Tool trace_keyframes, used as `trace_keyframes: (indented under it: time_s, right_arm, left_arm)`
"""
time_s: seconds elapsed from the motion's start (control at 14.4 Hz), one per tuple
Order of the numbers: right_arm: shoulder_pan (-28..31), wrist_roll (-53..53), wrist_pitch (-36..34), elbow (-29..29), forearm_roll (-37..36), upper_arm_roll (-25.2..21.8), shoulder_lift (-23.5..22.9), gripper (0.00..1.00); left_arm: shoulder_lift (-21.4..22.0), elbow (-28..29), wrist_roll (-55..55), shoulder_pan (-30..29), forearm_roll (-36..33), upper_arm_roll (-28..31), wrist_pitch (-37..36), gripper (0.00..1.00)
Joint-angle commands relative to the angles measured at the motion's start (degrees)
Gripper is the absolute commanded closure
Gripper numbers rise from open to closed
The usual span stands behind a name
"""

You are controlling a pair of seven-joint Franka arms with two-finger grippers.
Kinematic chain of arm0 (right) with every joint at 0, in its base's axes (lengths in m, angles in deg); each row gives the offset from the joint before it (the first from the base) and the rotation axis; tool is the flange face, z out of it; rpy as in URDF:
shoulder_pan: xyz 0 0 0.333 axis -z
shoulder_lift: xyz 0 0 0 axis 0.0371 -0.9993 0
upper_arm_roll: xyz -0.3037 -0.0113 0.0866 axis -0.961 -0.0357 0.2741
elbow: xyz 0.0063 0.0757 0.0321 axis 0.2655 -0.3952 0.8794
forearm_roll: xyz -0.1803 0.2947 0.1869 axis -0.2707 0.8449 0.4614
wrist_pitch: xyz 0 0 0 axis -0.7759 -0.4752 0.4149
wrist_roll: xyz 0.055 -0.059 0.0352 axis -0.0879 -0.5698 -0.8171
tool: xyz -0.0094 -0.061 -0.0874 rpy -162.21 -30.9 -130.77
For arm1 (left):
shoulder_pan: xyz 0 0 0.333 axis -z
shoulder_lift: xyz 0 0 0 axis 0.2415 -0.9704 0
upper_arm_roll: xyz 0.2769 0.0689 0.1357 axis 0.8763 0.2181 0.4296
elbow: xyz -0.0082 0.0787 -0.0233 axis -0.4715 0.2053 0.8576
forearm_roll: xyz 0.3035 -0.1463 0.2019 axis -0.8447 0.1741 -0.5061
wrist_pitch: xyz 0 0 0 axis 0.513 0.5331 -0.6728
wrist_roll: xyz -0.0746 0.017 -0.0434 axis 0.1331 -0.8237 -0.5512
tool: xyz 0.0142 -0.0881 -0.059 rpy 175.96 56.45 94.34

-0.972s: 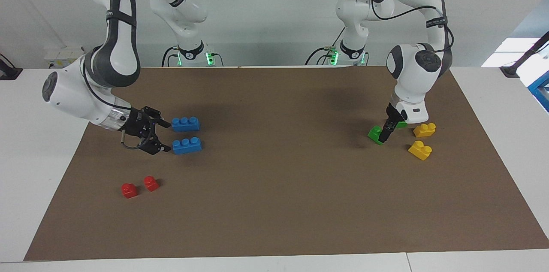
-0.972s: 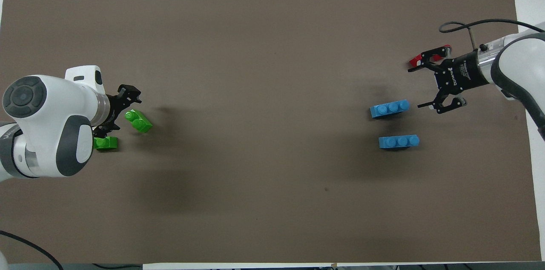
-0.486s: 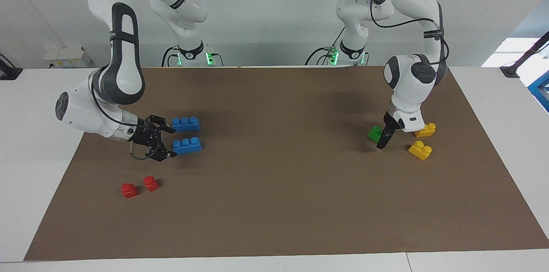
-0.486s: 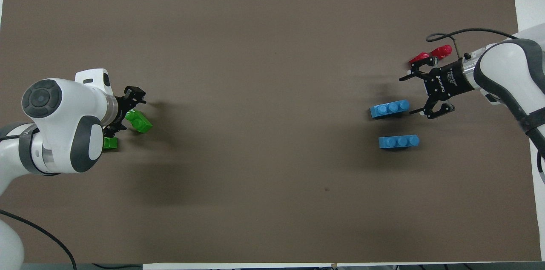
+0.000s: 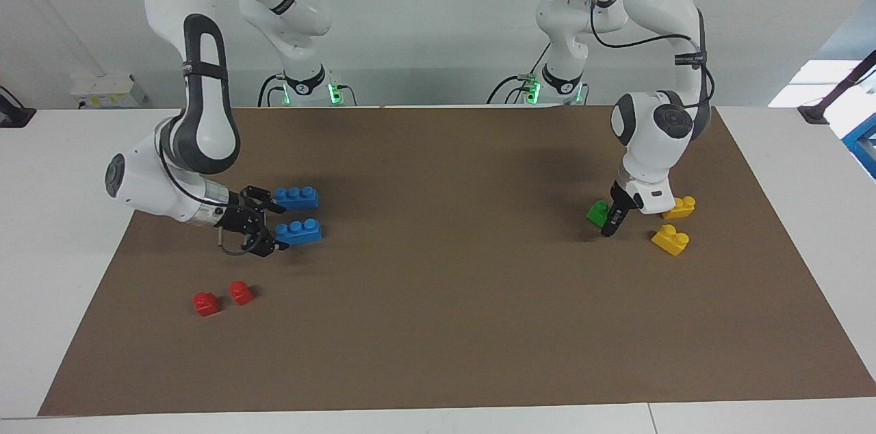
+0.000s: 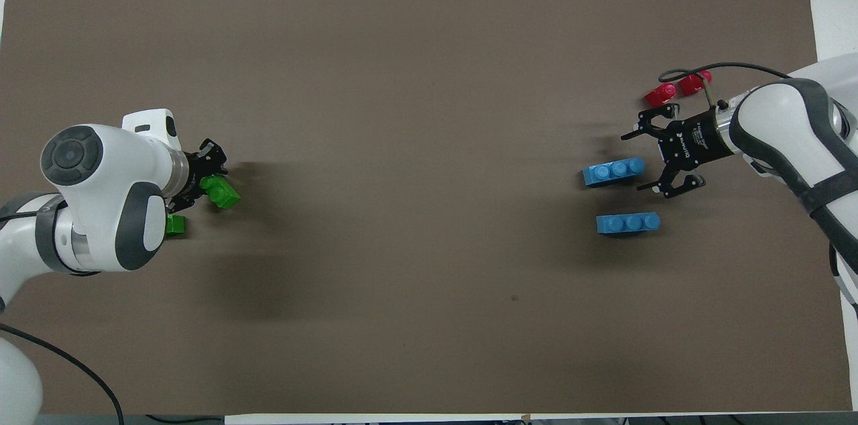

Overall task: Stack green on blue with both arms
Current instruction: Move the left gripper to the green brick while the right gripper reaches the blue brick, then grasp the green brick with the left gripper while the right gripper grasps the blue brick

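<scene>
The brown mat [image 6: 429, 311] covers the table and carries every brick. On my screens the left gripper [image 6: 201, 180] is down at the left arm's end. It sits over the end of the green brick [image 6: 221, 192] that lies farther from the robots. Its jaws have drawn in close about that brick since a second ago, when they stood wide. I cannot tell whether they actually pinch it. The brick rests on the mat where it was. The second green brick [image 6: 176, 224] lies nearer the robots, mostly under the left arm. Two yellow bricks [image 5: 670, 239] lie beside them, toward the mat's edge.

At the right arm's end, the right gripper [image 6: 640, 162] has slid in toward the far blue brick [image 6: 613, 171]. Its jaws are spread wide, either side of that brick's end, holding nothing. The near blue brick [image 6: 628, 222] has not moved. Two red bricks [image 6: 660, 94] lie farther out.
</scene>
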Motion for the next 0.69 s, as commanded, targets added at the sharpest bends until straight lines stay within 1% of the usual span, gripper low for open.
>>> trace_keyframes:
  time_s: [0.0,0.14,0.21,0.35,0.49,0.62]
  right_arm:
    - [0.34,-2.88,2.2,-1.89,1.99,0.29,0.06,0.05]
    - [0.34,-3.06,3.61,-2.25,1.99,0.29,0.06,0.05]
    - [-0.01,-3.15,4.65,-2.6,1.99,0.29,-0.2,0.05]
    - [-0.1,-3.85,7.03,-3.48,1.99,0.29,-0.64,0.05]
    - [-0.19,-3.94,7.3,-3.48,1.99,0.29,-0.73,0.05]
    - [-0.19,-4.12,8.53,-4.0,1.99,0.29,-0.73,0.13]
  left_arm:
    - [0.07,-0.3,-0.44,-1.07,-1.13,0.0,0.97,1.0]
    - [0.42,-1.09,-0.27,-1.34,-1.13,0.0,0.01,1.0]
    - [0.6,-2.66,-0.35,-1.25,-1.13,0.0,-2.61,1.0]
    - [1.04,-7.31,-0.7,-0.55,-1.13,0.0,-10.33,1.0]
    - [2.09,-12.68,-1.32,-0.2,-1.13,-0.27,-18.07,1.0]
    - [3.41,-18.12,-6.04,-0.11,-0.87,-1.14,-25.28,1.0]
